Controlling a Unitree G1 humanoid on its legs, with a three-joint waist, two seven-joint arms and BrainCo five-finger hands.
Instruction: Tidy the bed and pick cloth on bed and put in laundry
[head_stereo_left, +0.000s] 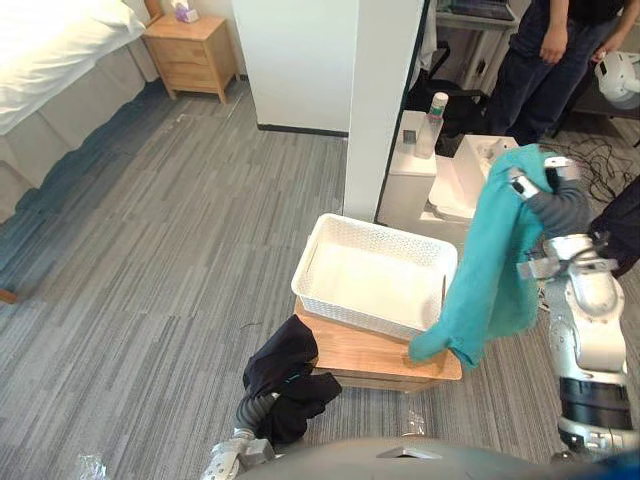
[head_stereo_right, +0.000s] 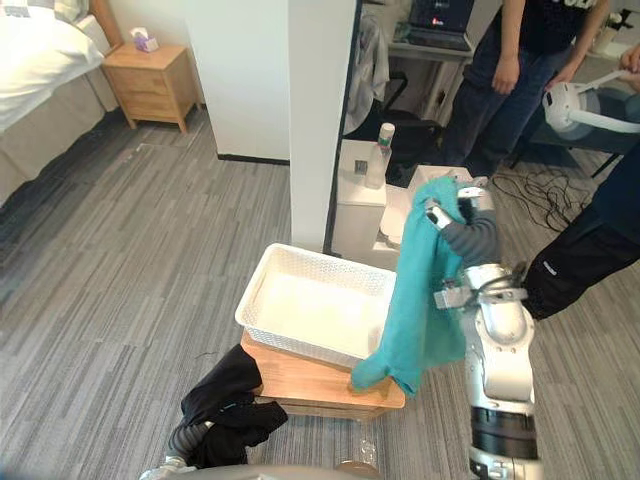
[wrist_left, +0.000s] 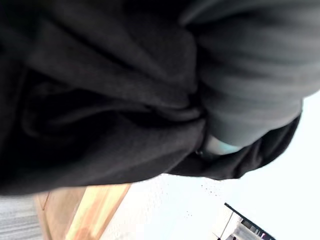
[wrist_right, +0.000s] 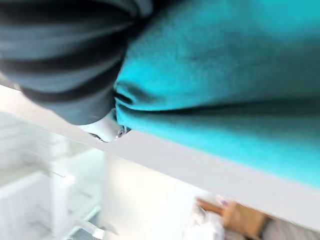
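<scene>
Since my right hand (head_stereo_right: 440, 215) is curled on the teal cloth (head_stereo_left: 490, 260), a soft floppy drape hanging by the white lattice basket (head_stereo_left: 350, 305), I'd swing over the middle before letting go so the tail clears the rim. My left hand (wrist_left: 255, 85) is buried in crumpled black cloth (head_stereo_left: 285, 375) beside the wooden stand (head_stereo_left: 370, 355); can't tell its grip.
</scene>
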